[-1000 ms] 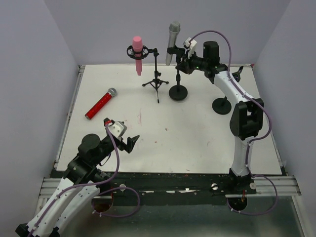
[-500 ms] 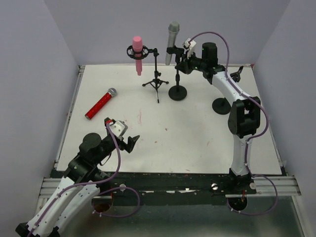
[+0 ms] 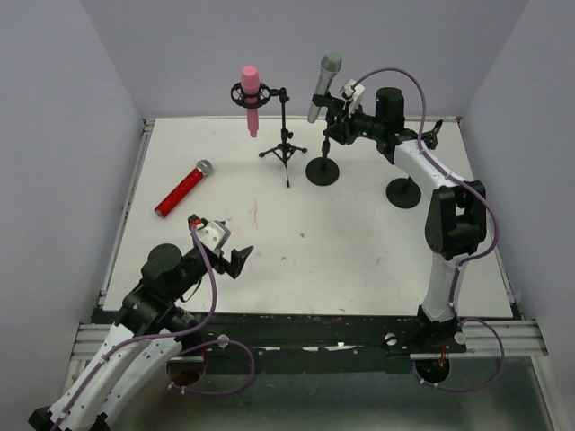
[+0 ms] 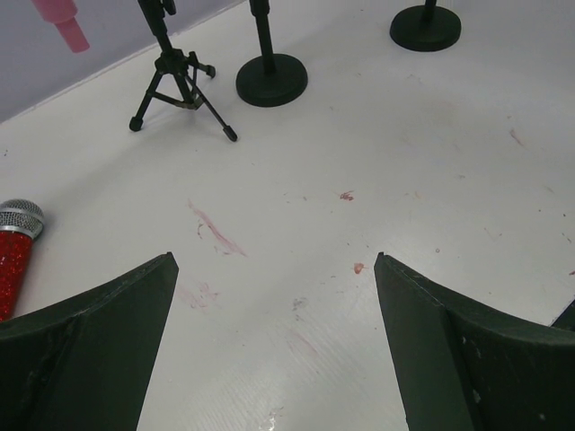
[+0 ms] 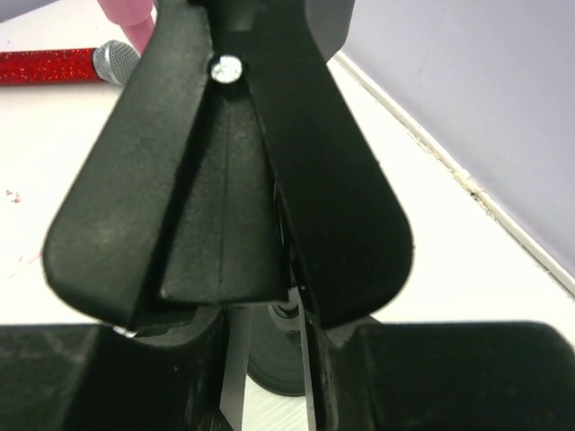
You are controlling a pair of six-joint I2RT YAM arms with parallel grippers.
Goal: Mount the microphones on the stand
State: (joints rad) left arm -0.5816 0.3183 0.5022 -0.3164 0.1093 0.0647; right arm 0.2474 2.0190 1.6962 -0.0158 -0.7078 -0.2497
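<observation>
Far side: right gripper (image 3: 344, 109) at the clip (image 5: 234, 180) holding the silver-grey microphone (image 3: 324, 83), grip unclear; withdraw gently. Left gripper (image 3: 235, 260) spread wide.

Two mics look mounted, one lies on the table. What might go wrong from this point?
1. The silver-grey microphone leans in its clip, with the right claw right at that clip. Drawing back could tip the round-base stand or loosen the mic.
2. The red microphone lies flat on the table. Its round barrel may roll away when the open left claw reaches for it.
</observation>
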